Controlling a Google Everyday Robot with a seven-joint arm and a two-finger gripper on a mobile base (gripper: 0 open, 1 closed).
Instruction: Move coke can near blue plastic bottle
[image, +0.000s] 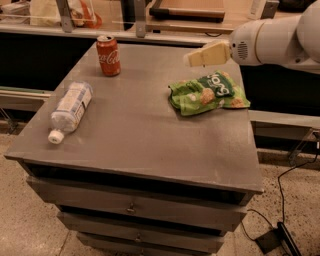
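Note:
The red coke can stands upright near the far left corner of the grey cabinet top. The blue plastic bottle lies on its side near the left edge, white cap toward the front. My gripper reaches in from the right on a white arm, above the table's far right part. It is well to the right of the can, just above a green chip bag, and holds nothing.
A green chip bag lies on the right side of the top. Drawers run below the front edge. A counter with posts stands behind. A cable and box lie on the floor at the right.

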